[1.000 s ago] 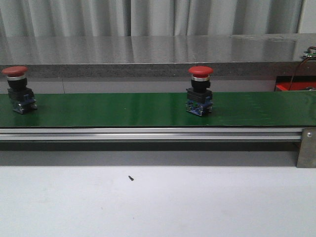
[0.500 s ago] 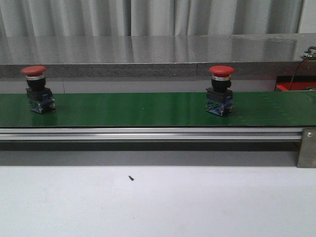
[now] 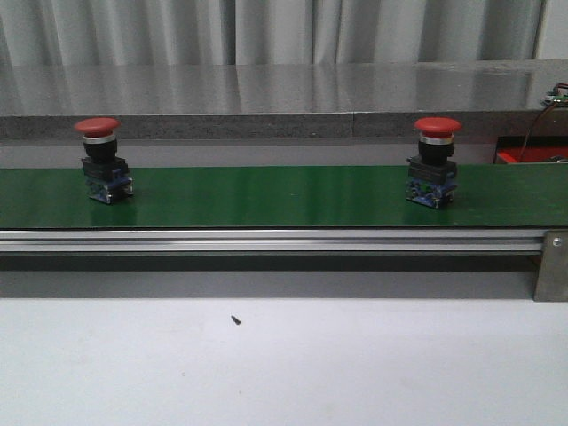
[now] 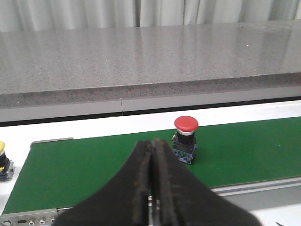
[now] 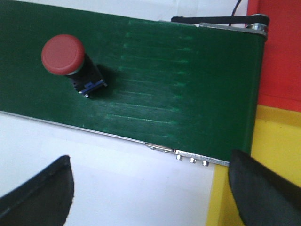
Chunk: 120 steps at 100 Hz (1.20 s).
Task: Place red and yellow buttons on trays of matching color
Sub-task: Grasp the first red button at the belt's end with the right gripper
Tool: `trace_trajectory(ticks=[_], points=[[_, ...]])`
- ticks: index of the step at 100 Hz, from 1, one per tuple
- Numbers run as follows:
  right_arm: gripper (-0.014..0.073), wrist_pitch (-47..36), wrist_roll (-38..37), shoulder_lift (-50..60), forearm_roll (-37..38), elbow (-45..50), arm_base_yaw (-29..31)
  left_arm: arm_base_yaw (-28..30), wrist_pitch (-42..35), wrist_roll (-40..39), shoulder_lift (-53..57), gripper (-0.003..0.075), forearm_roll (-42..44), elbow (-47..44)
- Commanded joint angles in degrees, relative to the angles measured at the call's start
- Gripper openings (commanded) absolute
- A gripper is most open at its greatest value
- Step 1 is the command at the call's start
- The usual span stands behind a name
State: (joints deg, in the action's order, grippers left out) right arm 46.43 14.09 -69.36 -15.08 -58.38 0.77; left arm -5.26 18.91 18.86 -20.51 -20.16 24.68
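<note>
Front view: two red buttons stand upright on the green conveyor belt (image 3: 284, 197), well apart. The left red button (image 3: 103, 161) is slightly blurred; the right red button (image 3: 434, 161) is sharp and stands near the belt's right end. Each has a red mushroom cap over a black body and a blue base. Neither arm appears in this view, and only a sliver of red (image 3: 531, 156) shows behind the belt at far right (too little to identify). The white bench (image 3: 284, 364) in front carries one small dark speck (image 3: 235, 319).

Left wrist view: the left pincer (image 4: 151, 155) is clenched, its two dark fingers pressed together with nothing between them, hanging over the near edge of the belt. One red button stands just beyond the fingertips. A yellow button (image 4: 3, 161) sits at the frame's edge, beside the belt's end, cut off so that only part of its cap and body shows.

Right wrist view: the right pincer (image 5: 150, 188) is released; only the two finger tips show at the corners, wide apart. A red button lies on the belt, seen from above. The red tray (image 5: 277, 56) and yellow tray (image 5: 277, 146) adjoin the belt's end, both cropped.
</note>
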Motion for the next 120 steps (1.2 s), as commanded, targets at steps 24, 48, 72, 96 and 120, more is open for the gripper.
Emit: trace_trajectory(ticks=[24, 48, 72, 96, 120], points=[[0.0664, -0.81, 3.40, -10.67, -1.13, -10.61, -5.25, -0.43, -3.74, -0.01, -0.29, -0.0020, -1.10, 1.66], [0.0664, -0.75, 3.40, -18.89, 0.15, -16.89, -5.65, -0.43, -3.74, -0.01, -0.29, -0.0020, -1.10, 1.66], [0.0582, 0.57, 3.40, -25.66, 1.47, -20.41, -5.65, -0.43, -3.74, -0.01, -0.29, -0.0020, -1.10, 1.66], [0.0311, 4.60, 3.28, -27.58, 2.10, -20.60, -5.45, -0.43, -3.74, -0.01, -0.29, -0.0020, -1.10, 1.66], [0.0258, 8.82, 2.74, -27.58, 2.32, -27.30, -1.96, -0.43, -3.74, -0.01, -0.29, -0.0019, -1.10, 1.66]])
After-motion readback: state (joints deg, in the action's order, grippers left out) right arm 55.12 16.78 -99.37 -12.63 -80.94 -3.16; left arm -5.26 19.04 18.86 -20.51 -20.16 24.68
